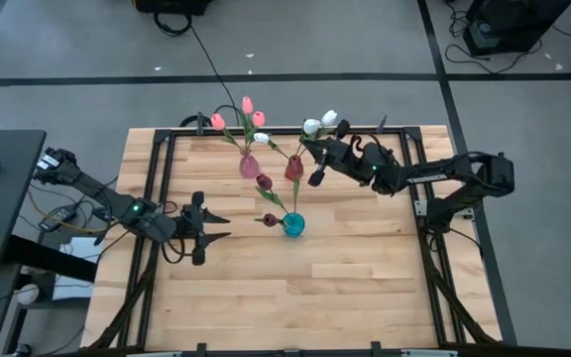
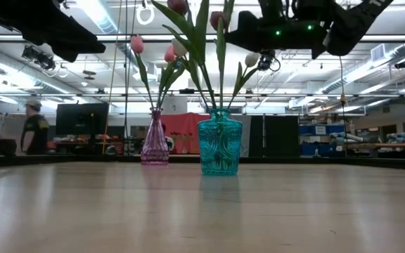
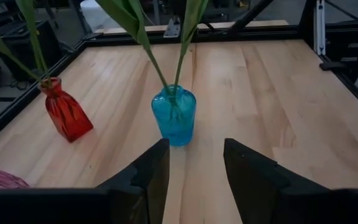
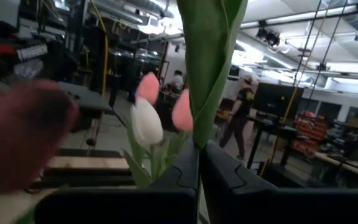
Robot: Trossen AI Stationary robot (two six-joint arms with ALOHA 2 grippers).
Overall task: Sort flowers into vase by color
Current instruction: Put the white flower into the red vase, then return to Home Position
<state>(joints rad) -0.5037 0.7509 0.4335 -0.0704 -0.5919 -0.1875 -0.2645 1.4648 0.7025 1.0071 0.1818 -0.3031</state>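
Note:
Three small vases stand mid-table: a pink one point(image 1: 250, 166) with pink tulips point(image 1: 247, 107), a red one point(image 1: 293, 167), and a teal one point(image 1: 293, 225) holding maroon tulips point(image 1: 264, 182). White tulip heads point(image 1: 311, 126) show by the red vase. My right gripper point(image 1: 315, 171) hovers beside the red vase, shut on a green tulip leaf. My left gripper point(image 1: 211, 227) is open to the left of the teal vase point(image 3: 174, 116), fingers pointing at it. In the low view the teal vase point(image 2: 219, 146) hides the red one. My right gripper pinches a broad green tulip leaf point(image 4: 199, 134) between its two fingers point(image 4: 225, 177). The leaf stands up past the fingertips. The gripper is above the table, coming in from the right. Which flower the leaf belongs to, I cannot tell.
A black metal frame point(image 1: 157, 178) rims the wooden table. Bare wood point(image 1: 315, 297) spreads over the table's near half. In the low view a person point(image 2: 34, 126) stands in the room beyond the table, and others point(image 4: 238, 118) show in the right wrist view.

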